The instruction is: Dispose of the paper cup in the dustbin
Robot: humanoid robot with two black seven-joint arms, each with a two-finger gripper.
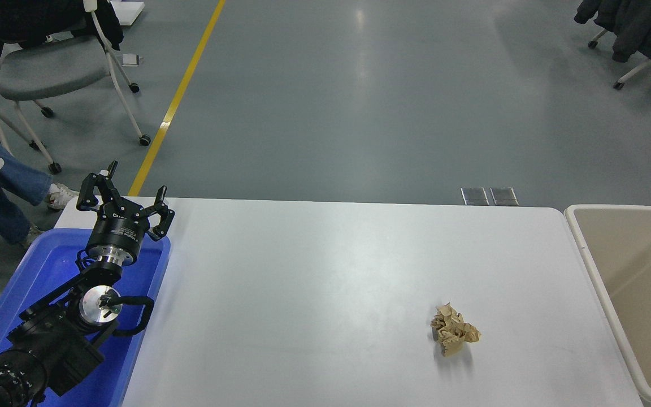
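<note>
The paper cup does not show anywhere in the head view. The dustbin, a large beige rectangular bin, stands off the table's right end, and the part of its inside that shows holds nothing. My left gripper is open and empty, parked over the blue tub at the lower left. My right arm and gripper are out of view.
A crumpled brown paper ball lies on the white table at the front right. A bright blue plastic tub sits at the table's left end under the left arm. A chair and a seated person's leg are at the far left.
</note>
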